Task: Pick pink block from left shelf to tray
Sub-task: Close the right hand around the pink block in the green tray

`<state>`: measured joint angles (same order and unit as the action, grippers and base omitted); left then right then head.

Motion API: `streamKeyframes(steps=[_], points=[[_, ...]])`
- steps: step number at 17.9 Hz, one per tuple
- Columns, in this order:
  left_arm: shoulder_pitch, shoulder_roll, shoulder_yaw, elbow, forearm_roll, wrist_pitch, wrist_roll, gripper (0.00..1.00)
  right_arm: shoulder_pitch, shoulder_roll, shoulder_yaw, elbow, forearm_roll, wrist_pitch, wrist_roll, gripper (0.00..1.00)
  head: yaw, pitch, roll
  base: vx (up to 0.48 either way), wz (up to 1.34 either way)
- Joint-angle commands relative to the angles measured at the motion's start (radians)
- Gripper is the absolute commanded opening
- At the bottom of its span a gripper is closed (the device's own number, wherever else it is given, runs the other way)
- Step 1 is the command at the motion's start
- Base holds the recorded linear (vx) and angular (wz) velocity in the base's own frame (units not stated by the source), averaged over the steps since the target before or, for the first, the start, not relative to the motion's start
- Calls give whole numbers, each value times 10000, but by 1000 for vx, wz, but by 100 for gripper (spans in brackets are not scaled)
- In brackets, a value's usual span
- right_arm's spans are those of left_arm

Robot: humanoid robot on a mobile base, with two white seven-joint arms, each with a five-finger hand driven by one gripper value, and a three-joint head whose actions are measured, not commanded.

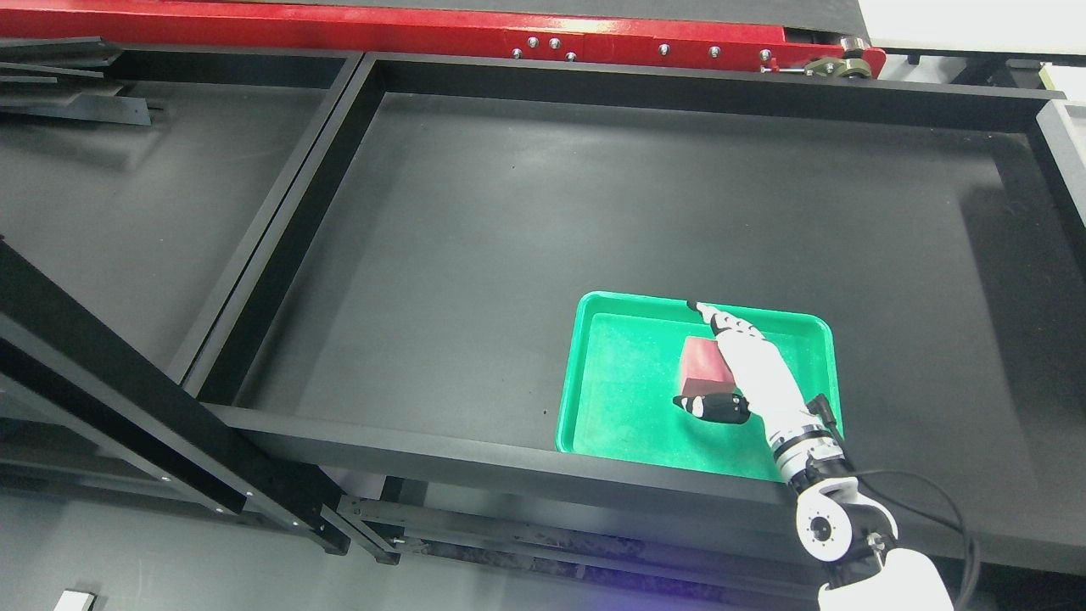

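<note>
Block: pink block [702, 367] over green tray [624, 382], lower right of frame.
Robot hand: right robot hand [734, 365] fingers open beside it.
Left: draw the hand away.

I see a large black table [526, 221] with a raised black rim filling most of the view, its matte top showing a soft pale sheen of overhead light. A second black surface [127, 195] lies to its left, beyond a black divider. A red metal beam [407, 34] with bolts runs along the far edge. Grey floor [153, 568] shows at lower left, under black frame bars [110, 399].
</note>
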<state>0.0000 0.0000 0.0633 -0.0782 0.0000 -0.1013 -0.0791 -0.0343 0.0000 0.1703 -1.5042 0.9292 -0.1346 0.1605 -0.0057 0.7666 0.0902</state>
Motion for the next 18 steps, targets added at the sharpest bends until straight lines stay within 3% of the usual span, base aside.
streamKeyframes(steps=[1,16,18], points=[[62,175,-3,0,-15,0,-7,100,-286,-174,-46,423,173,42,-86,100,0,0,0,0,0],[62,175,-4,0,-15,0,-7,100,-317,-705,122,990,740,242,22,99,0,0,0,0,0],[61,175,12,0,-15,0,-7,100,-347,-705,122,990,756,166,-70,94,0,0,0,0,0]])
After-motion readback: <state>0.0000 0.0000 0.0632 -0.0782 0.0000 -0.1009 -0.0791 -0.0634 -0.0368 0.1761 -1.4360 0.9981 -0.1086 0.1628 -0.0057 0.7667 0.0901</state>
